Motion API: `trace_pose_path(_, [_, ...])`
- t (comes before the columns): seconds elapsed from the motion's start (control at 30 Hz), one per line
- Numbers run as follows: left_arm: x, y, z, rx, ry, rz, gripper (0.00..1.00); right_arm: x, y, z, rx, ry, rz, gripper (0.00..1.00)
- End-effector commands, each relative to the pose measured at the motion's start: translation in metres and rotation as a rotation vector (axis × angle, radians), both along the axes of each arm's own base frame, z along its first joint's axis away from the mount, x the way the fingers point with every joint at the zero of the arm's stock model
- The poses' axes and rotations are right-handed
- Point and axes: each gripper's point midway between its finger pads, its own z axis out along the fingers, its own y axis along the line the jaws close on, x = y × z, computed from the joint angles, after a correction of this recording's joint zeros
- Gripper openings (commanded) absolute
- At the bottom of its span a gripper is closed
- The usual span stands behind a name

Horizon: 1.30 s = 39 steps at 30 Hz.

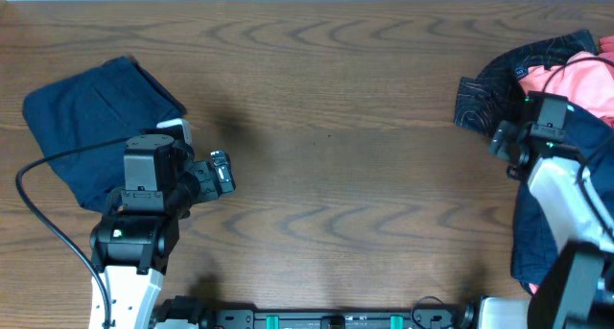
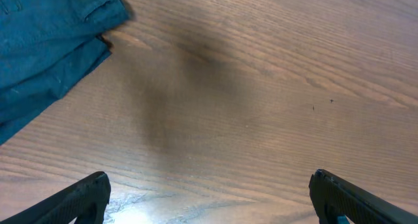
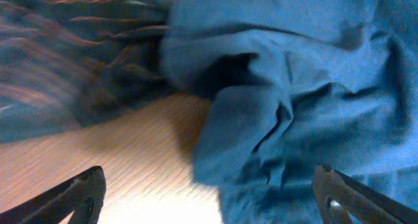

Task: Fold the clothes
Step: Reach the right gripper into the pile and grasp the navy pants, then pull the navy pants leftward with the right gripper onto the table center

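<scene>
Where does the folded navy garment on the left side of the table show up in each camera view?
Overhead: the folded navy garment lies at the upper left.
Left wrist: the folded navy garment fills the top-left corner, one folded edge showing.
Right wrist: not in it; the crumpled blue cloth there is a different piece.
Shared landmark: the brown wood-grain table, visible in all three views.
</scene>
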Motion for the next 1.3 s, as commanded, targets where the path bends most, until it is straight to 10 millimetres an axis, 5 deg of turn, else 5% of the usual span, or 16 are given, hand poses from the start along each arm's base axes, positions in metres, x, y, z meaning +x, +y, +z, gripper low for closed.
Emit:
trace_pose_path(0.0, [0.002,0.000,0.006,-0.009,-0.014,0.001,0.98,0.006,-0.019,-0.011,-0.003,-0.027,-0.096,0.99])
trace_pose_path(0.13, [0.002,0.000,0.006,-0.008,-0.013,0.001,0.98,0.011,-0.028,-0.033,0.000,-0.014,-0.115,0.90])
trace_pose_path(0.2, [0.002,0.000,0.006,-0.009,-0.013,0.001,0.98,0.011,-0.033,-0.042,0.002,-0.006,-0.125,0.76])
trace_pose_path(0.3, [0.002,0.000,0.006,-0.008,-0.014,0.001,0.98,0.012,-0.036,-0.046,0.001,-0.010,-0.133,0.19])
trace_pose_path(0.33, [0.002,0.000,0.006,-0.008,-0.014,0.001,0.98,0.013,-0.037,-0.043,-0.001,-0.015,-0.135,0.05])
trace_pose_path(0.37, [0.002,0.000,0.006,-0.008,-0.014,0.001,0.98,0.014,-0.038,-0.039,-0.003,-0.025,-0.137,0.01])
trace_pose_path(0.47, [0.003,0.000,0.007,-0.008,-0.018,0.001,0.98,0.020,-0.042,-0.008,-0.019,-0.069,-0.133,0.01])
trace_pose_path(0.63, [0.003,0.000,0.008,-0.008,-0.021,0.001,0.98,0.044,-0.034,0.100,-0.048,-0.231,0.006,0.01])
trace_pose_path(0.73, [0.003,0.000,0.008,-0.008,-0.021,0.001,0.98,0.055,0.000,0.158,0.009,-0.293,0.244,0.01])
trace_pose_path(0.9, [0.003,0.000,0.008,-0.008,-0.021,0.001,0.98,0.041,0.057,0.216,0.186,-0.374,0.433,0.01])
trace_pose_path(1.1, [0.003,0.000,0.008,-0.009,-0.021,0.001,0.98,0.043,0.131,0.311,0.349,-0.688,0.602,0.01])
trace_pose_path(1.27, [0.003,0.000,0.008,-0.012,-0.021,0.004,0.98,0.057,0.191,0.330,0.435,-0.769,0.732,0.01])
